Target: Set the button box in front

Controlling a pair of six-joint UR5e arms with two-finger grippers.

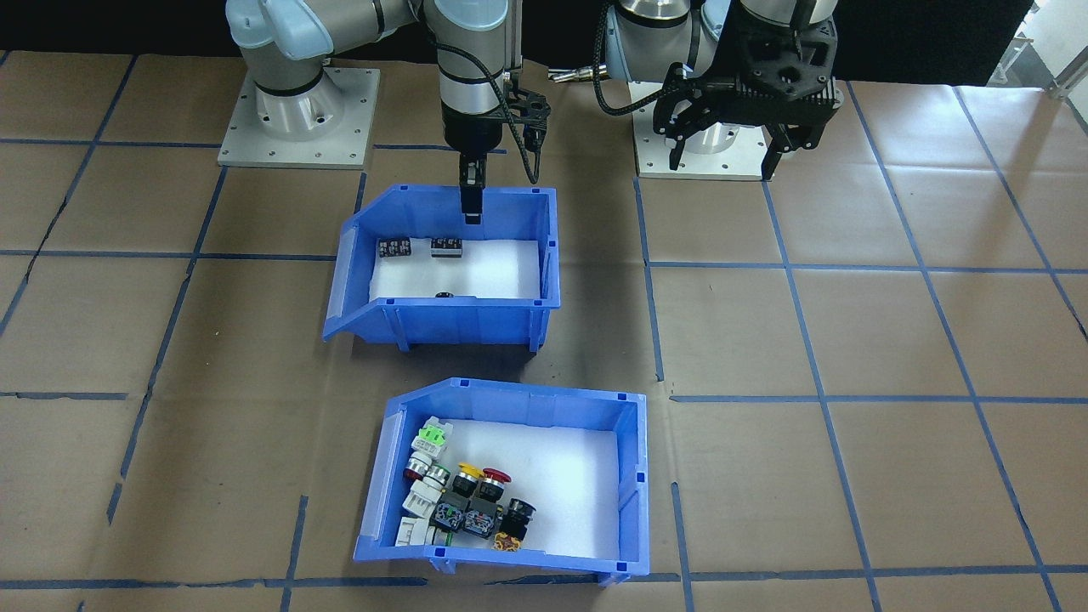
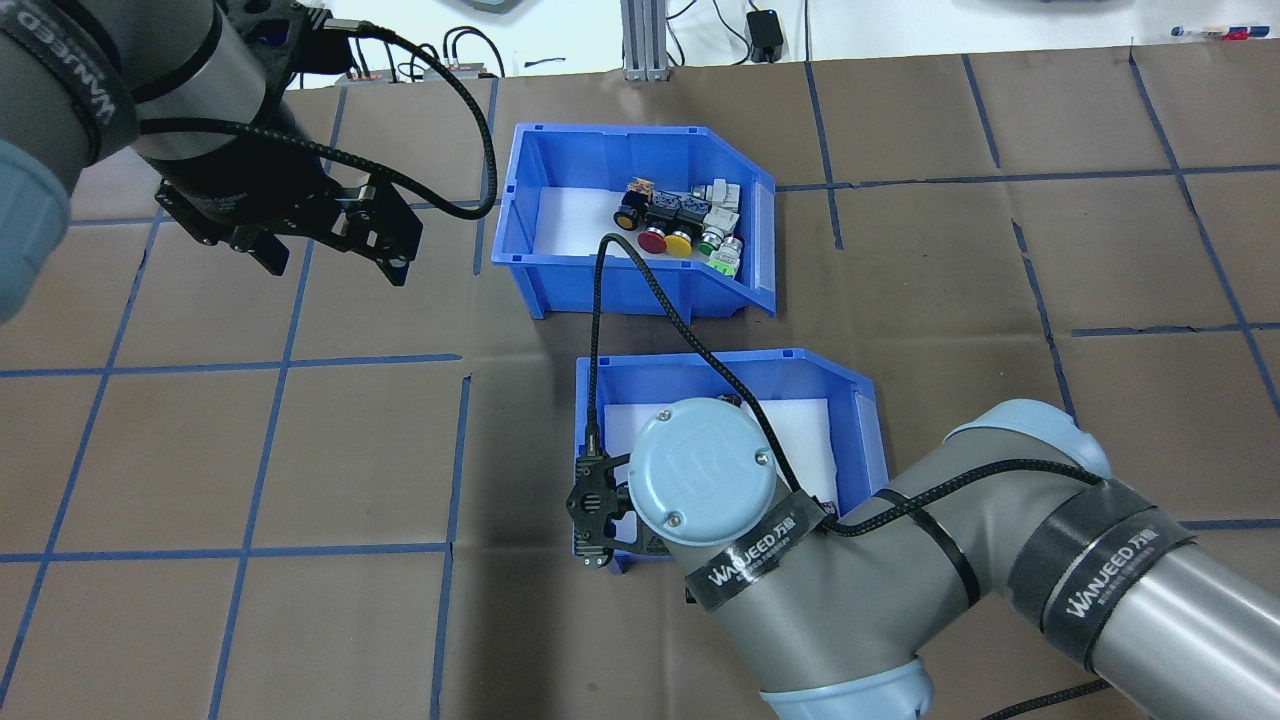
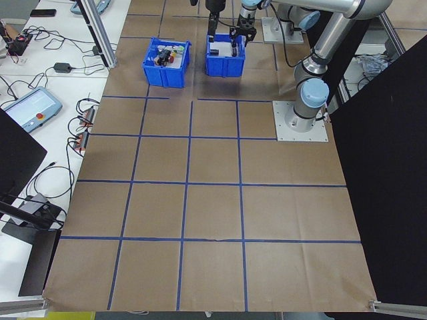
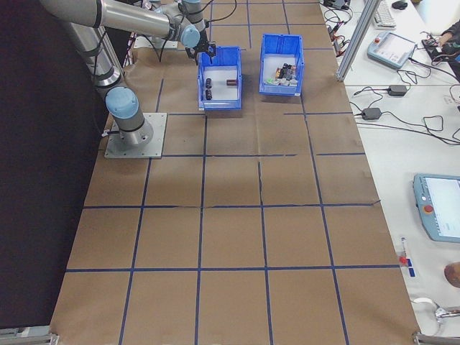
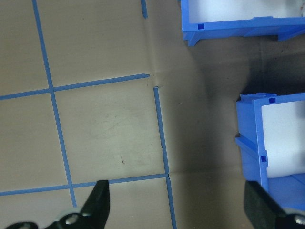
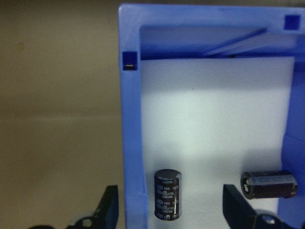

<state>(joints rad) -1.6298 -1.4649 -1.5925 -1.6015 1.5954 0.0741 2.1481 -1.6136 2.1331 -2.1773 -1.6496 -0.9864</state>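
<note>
Overhead exterior showed the button box [image 2: 640, 225] lying on the table's far side, beyond the other bin [image 2: 725, 440]. The right gripper [image 6: 169, 210] straddled that bin's wall, jaws spread, probably to shift it. The left gripper [image 5: 176, 202] hovered spread, empty.

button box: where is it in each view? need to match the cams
Front-facing: button box bottom centre.
Overhead: upper centre.
Exterior left: top, left of the two bins.
Exterior right: top, right of the two.
Left wrist: parts of two blue bins at right, the top one probably it.
Right wrist: not in it.
Shared landmark: second blue bin beside it.
</note>
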